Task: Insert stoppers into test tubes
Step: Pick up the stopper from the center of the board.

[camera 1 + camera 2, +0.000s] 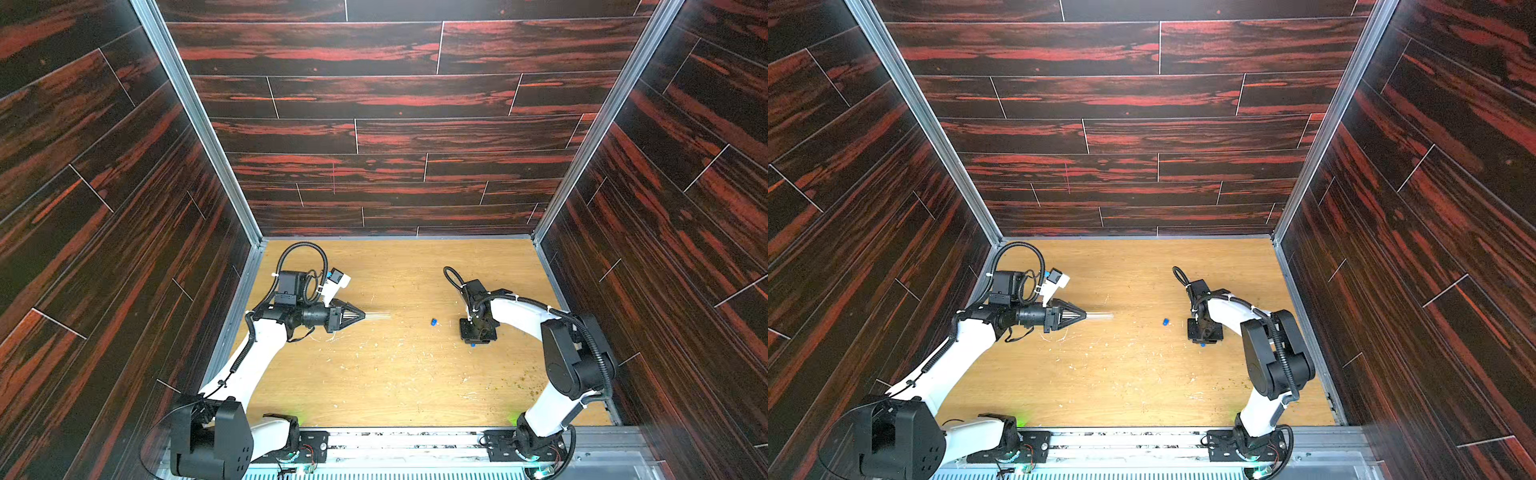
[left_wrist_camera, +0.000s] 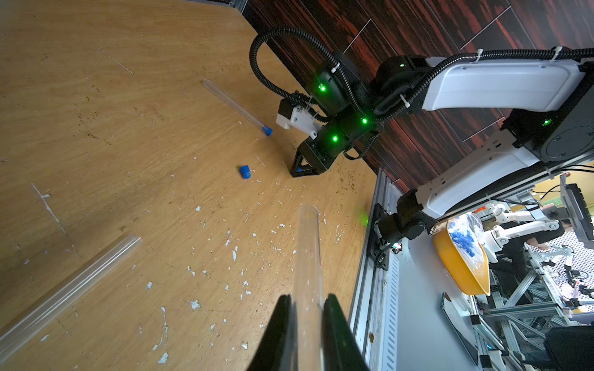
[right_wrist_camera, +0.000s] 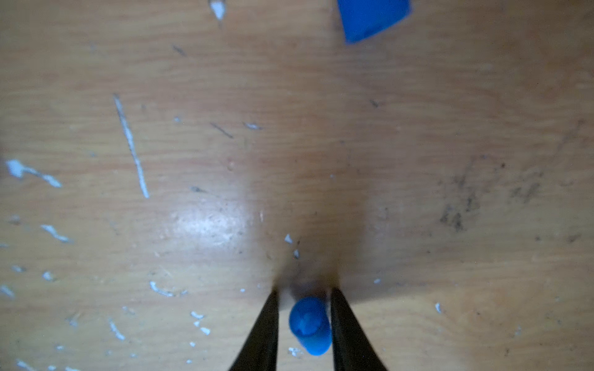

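My left gripper (image 1: 362, 316) (image 2: 307, 302) is shut on a clear test tube (image 2: 307, 253) that sticks out level toward the right arm in both top views (image 1: 1100, 316). My right gripper (image 3: 303, 290) (image 1: 473, 341) points down at the wooden floor, part open around a small blue stopper (image 3: 310, 324); one finger is right beside it and a sliver of wood shows at the other. A loose stopper (image 1: 433, 322) (image 2: 244, 172) lies between the arms. In the left wrist view a second test tube (image 2: 236, 106) lies capped with a blue stopper (image 2: 267, 130), and a third tube (image 2: 70, 282) lies bare.
Pale flecks and scratches (image 2: 193, 303) dot the wooden floor (image 1: 395, 386). Dark panelled walls enclose it on three sides, and a metal rail (image 1: 415, 440) carrying both arm bases runs along the front. A yellow bin (image 2: 459, 266) sits outside the cell.
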Controlling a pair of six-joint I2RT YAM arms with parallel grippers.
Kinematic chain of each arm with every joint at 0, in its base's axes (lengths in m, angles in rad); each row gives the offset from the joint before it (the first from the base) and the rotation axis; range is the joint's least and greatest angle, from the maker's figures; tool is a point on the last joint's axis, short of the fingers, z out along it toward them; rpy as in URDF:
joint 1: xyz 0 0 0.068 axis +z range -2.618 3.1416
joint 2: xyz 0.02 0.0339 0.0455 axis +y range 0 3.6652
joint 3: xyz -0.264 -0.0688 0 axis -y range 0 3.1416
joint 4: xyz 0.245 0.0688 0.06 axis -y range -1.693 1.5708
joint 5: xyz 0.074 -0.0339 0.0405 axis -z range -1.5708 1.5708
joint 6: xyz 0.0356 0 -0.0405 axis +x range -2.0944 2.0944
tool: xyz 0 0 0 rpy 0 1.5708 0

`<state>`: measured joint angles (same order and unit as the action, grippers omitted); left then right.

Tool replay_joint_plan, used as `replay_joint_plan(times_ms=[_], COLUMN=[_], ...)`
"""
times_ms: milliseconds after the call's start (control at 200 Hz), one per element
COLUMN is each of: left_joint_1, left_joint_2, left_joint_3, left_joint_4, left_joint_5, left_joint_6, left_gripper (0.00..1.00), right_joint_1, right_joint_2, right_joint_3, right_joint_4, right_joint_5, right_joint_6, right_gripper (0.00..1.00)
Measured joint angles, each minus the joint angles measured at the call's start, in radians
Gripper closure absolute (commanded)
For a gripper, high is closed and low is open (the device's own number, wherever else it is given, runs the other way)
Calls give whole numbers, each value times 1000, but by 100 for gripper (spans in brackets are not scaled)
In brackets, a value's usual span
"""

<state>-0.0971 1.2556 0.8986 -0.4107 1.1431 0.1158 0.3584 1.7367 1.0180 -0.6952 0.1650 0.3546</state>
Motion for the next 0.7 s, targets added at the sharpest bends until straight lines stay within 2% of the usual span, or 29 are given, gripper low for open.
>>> replay_joint_plan(times_ms=[210,702], left_joint_1=[0,0], left_joint_2=[0,0], left_joint_3=[0,0], left_joint_4=[0,0], left_joint_5=[0,-1], left_joint_6=[0,-1], left_gripper=[100,100], right_joint_1=[0,0], right_joint_2=[6,6], right_joint_3=[8,8], right_joint_4=[1,0], right_joint_5=[3,5], right_joint_6=[-2,-1], right_gripper=[74,74])
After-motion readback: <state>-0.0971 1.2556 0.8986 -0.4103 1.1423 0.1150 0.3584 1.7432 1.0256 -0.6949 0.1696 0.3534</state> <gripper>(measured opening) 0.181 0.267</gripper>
